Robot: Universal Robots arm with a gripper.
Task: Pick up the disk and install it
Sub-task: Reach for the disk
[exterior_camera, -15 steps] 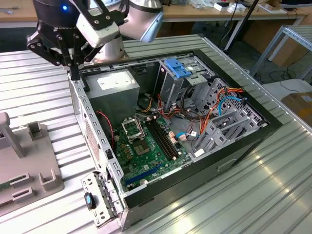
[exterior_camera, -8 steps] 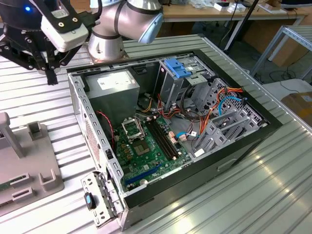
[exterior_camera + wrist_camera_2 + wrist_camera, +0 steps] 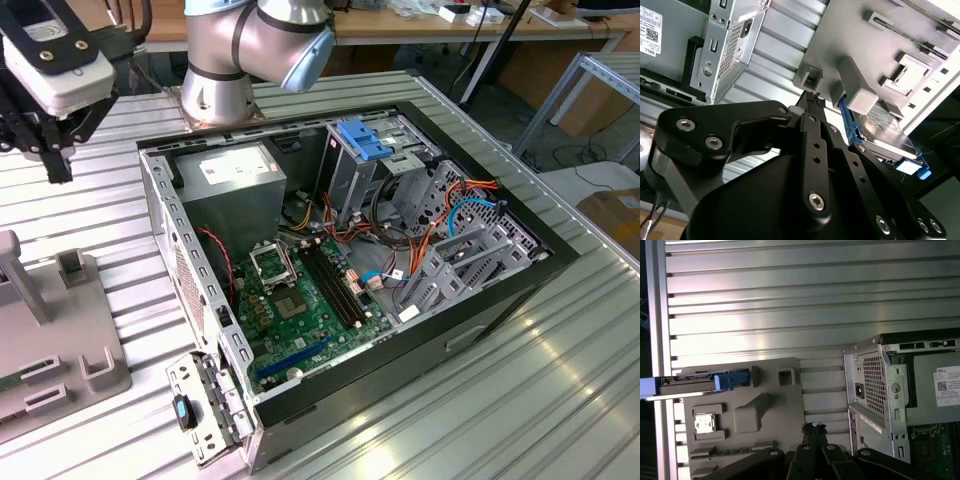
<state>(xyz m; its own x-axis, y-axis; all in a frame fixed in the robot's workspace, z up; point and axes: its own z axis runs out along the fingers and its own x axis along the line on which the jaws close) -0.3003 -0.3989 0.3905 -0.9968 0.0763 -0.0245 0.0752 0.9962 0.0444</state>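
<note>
While scanning from the exterior view's left, meet the gripper (image 3: 58, 165) first, hanging high over the ribbed metal table (image 3: 560, 380) with fingertips pinched together on nothing. Below it, find the grey fixture tray (image 3: 105, 345). Then comes the open computer case (image 3: 190, 250) holding power supply (image 3: 235, 175), green motherboard (image 3: 300, 300) and blue latch (image 3: 362, 138). Furthest toward that view's right, note the drive cage (image 3: 455, 265) among orange and blue cables (image 3: 470, 205).

For the disk, turn to the wrist views. In the second wrist view, see the disk (image 3: 882, 132) standing on edge at the fixture tray (image 3: 880, 30), silver face showing and blue rails along its sides, just beyond the closed gripper (image 3: 812, 100). In the first wrist view, catch the same disk (image 3: 690, 383) edge-on along one border of the tray (image 3: 775, 415), one end jutting past it. There it sits well apart from the case (image 3: 875, 390) and untouched by the gripper (image 3: 814, 428).
</note>
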